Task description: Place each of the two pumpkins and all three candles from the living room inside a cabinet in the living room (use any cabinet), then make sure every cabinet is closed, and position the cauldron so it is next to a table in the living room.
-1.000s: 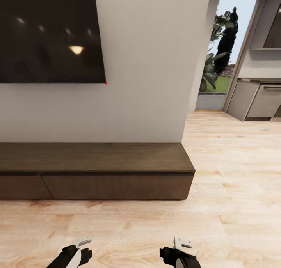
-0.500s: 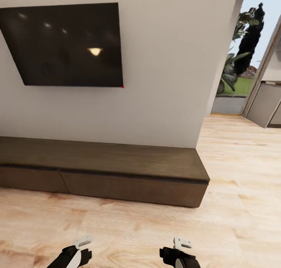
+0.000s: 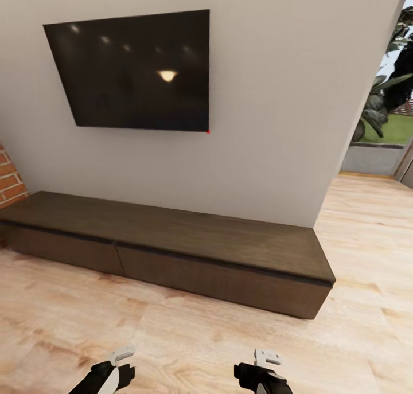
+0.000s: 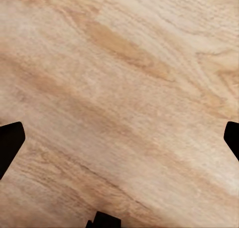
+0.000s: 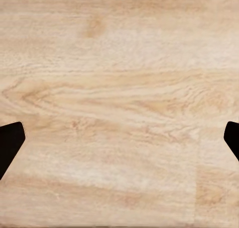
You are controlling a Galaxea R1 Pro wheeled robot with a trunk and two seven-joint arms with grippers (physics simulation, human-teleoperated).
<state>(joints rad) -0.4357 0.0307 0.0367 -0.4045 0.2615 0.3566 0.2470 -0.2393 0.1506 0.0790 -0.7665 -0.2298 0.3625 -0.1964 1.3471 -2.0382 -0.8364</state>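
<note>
I face the cabinet (image 3: 172,239), low against the far wall, its fronts closed. My left gripper (image 3: 117,364) and right gripper (image 3: 265,364) hang over bare floor (image 3: 189,331), both wide open, holding nothing. Best to search for pumpkins before reaching.

The cabinet (image 3: 172,242) stands against the wall (image 3: 269,124), below the television (image 3: 137,70).

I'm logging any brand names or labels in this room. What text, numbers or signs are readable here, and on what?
None: no readable text in any view.
The television screen is dark, with only light reflections and a small red dot at its lower corner.
The cabinet, wall and wooden floor carry no labels.
</note>
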